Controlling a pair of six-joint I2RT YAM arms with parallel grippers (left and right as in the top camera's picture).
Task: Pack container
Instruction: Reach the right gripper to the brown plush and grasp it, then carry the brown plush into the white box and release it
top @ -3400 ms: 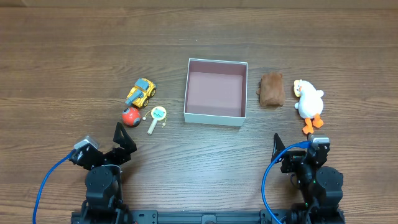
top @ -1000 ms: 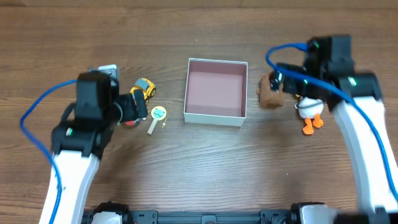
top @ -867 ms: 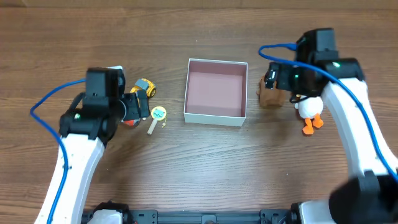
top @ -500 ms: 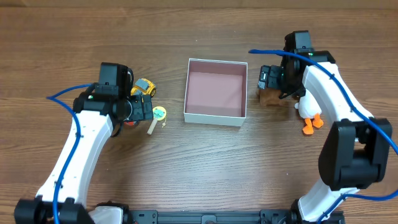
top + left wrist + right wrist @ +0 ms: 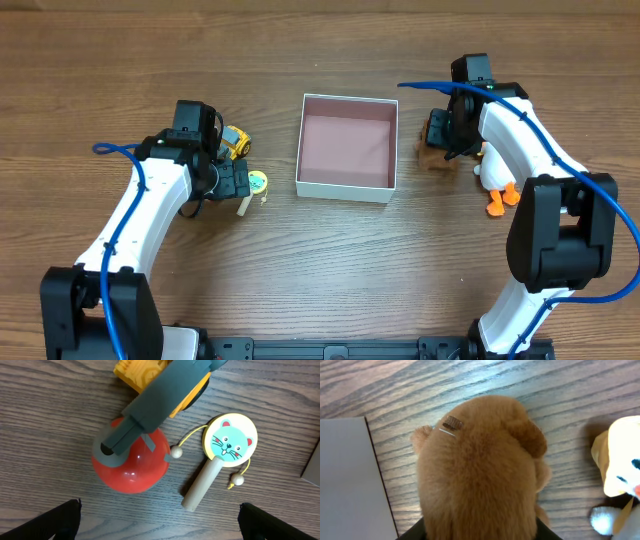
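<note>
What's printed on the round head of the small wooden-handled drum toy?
Drum toy: turquoise cartoon animal face with pink ears on pale yellow; left wrist view.

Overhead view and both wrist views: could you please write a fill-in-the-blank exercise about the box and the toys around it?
The inside of the box is ___ in colour.
The ball beside the wooden rattle is ___.
The furry toy between the box and the duck is ___.
The box holds ___ toys.
Missing words: pink; red; brown; no.
</note>
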